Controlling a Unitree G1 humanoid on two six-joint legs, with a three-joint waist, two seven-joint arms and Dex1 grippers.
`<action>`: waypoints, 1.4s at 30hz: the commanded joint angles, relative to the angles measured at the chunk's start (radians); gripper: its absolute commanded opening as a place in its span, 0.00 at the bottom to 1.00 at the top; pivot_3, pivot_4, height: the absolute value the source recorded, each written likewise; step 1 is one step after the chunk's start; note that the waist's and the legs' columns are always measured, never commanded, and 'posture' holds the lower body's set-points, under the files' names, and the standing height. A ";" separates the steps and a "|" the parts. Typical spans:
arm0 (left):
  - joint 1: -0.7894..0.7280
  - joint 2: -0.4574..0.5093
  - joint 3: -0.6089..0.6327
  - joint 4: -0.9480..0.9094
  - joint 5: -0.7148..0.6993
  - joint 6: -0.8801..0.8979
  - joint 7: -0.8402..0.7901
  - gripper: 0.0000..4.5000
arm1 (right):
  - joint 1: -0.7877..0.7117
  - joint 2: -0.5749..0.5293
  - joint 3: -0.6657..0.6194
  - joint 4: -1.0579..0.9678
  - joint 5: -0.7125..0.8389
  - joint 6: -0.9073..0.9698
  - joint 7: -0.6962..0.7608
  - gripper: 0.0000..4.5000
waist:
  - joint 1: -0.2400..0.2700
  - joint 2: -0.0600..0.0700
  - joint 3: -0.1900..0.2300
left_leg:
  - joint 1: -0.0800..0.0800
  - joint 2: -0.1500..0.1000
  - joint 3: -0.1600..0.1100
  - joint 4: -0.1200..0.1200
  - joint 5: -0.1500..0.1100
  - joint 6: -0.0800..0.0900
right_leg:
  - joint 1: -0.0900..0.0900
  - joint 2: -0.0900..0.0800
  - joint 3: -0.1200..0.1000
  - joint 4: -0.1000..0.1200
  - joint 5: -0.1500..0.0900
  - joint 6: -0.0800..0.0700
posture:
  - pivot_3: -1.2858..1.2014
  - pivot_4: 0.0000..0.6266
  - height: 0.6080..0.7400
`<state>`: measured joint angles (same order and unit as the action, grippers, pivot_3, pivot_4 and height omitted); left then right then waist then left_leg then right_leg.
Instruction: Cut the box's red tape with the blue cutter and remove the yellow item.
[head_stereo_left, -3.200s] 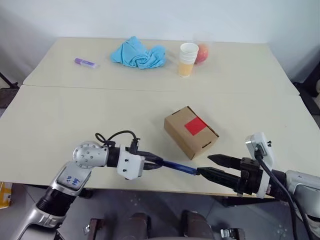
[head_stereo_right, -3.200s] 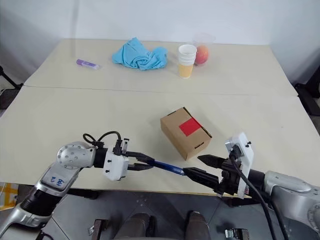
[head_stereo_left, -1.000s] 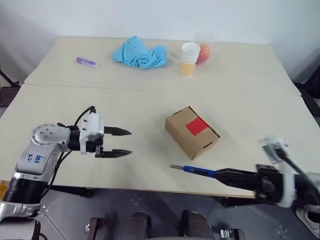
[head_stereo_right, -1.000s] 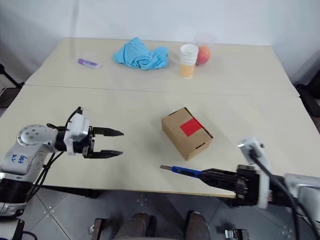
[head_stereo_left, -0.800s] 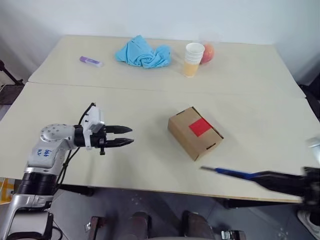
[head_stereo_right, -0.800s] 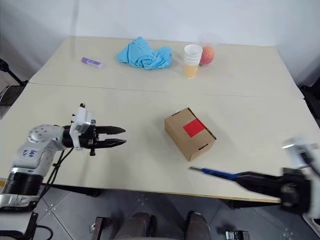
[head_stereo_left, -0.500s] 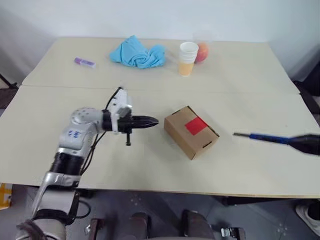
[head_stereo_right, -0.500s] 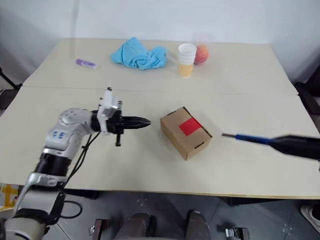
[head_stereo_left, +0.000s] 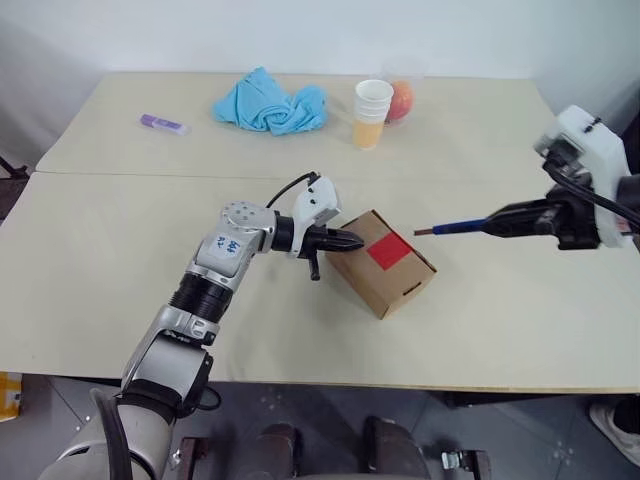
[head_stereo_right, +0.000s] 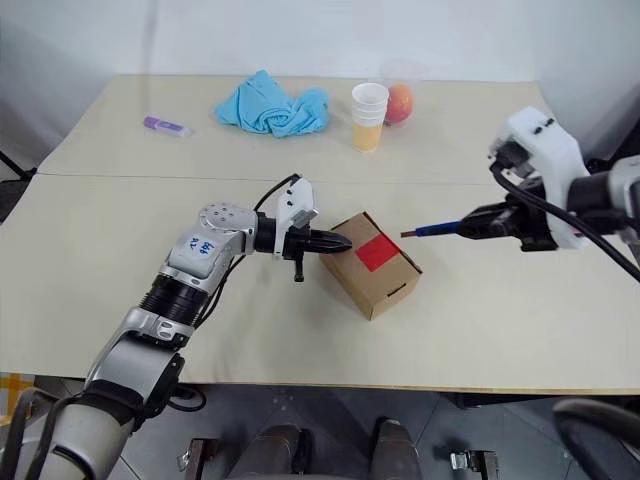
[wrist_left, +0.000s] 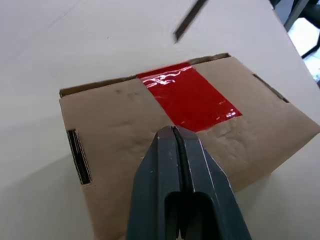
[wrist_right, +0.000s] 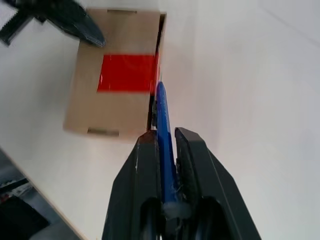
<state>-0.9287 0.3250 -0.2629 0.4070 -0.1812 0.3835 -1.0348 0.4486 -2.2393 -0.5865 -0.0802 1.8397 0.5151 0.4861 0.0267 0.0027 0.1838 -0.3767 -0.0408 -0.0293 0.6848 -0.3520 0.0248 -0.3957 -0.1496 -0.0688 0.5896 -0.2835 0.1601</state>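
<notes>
The brown box (head_stereo_left: 396, 280) sits mid-table, lid shut, with the red tape (head_stereo_left: 387, 252) across its top seam. My left gripper (head_stereo_left: 354, 241) is shut and empty, its tips at the box's left top edge; the left wrist view has them (wrist_left: 173, 132) just short of the red tape (wrist_left: 188, 97). Whether they touch the lid I cannot tell. My right gripper (head_stereo_left: 507, 219) is shut on the blue cutter (head_stereo_left: 462, 226), held above the table right of the box, tip aimed at it. In the right wrist view the cutter (wrist_right: 163, 116) points at the tape's near end. The yellow item is partly visible.
At the table's far side lie a blue cloth (head_stereo_left: 270, 102), stacked paper cups (head_stereo_left: 371, 112), an orange-red fruit (head_stereo_left: 401, 100) and a purple stick (head_stereo_left: 162, 123). A seam (head_stereo_left: 150, 176) runs across the table behind the box. The table's front edge (head_stereo_left: 300, 382) is close below.
My left gripper has shut and swung right, up to the box's left edge. My right gripper has lifted the cutter from the table's front edge and turned it toward the box.
</notes>
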 joint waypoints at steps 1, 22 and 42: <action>-0.016 -0.005 -0.003 -0.034 0.017 0.013 0.007 0.00 | 0.073 -0.012 -0.150 0.029 0.051 -0.076 -0.028 0.04 | 0.004 0.000 0.000 | -0.001 0.000 -0.002 0.000 0.000 0.000 | -0.001 0.000 -0.001 0.000 0.000 0.000 | 0.52 0.24 1.00; -0.003 0.044 0.043 -0.041 0.038 -0.006 0.036 0.00 | -0.336 0.927 0.073 -0.205 -0.498 -0.164 0.087 0.04 | 0.006 -0.002 0.001 | -0.013 -0.002 -0.003 0.015 0.000 0.000 | -0.003 0.001 -0.010 0.004 0.002 0.003 | 0.52 0.24 1.00; -0.028 0.007 0.023 -0.067 0.065 0.069 0.061 0.00 | -1.337 1.159 0.583 -0.052 -0.872 0.517 0.203 0.04 | 0.000 0.002 0.000 | -0.014 -0.010 -0.010 0.015 0.002 0.000 | -0.008 -0.002 -0.007 0.007 0.004 0.004 | 0.52 0.24 1.00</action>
<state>-0.9492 0.3308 -0.2460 0.3751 -0.1151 0.4475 -0.9778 -0.8669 -1.0659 -0.0035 -0.1089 0.9532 0.9393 0.6939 0.0264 0.0048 0.1842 -0.3907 -0.0508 -0.0397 0.6994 -0.3501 0.0249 -0.4035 -0.1511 -0.0754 0.5969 -0.2793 0.1644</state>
